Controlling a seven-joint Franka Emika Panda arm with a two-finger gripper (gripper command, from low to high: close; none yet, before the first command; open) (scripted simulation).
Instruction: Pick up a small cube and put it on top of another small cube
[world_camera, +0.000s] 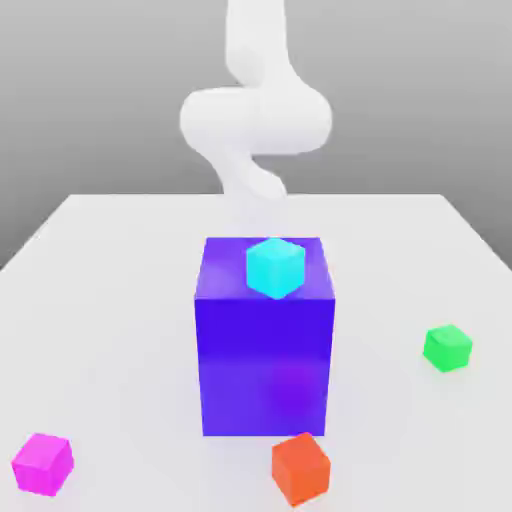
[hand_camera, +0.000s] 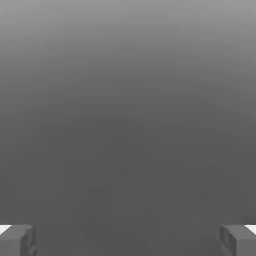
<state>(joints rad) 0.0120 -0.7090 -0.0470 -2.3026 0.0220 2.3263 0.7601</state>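
Pink cube (world_camera: 42, 464) sits lower left, orange cube (world_camera: 301, 468) bottom center beneath your blue block (world_camera: 265, 365); gripper (hand_camera: 128, 239) spread wide, empty.

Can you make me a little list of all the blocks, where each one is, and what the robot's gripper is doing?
pink cube: on the table, near corner at the exterior view's left
orange cube: on the table, just in front of the big block
green cube: on the table, at the exterior view's right
cyan cube: on top of the big block
big blue block: middle of the table
gripper: open, holding nothing
stacking: not yet done
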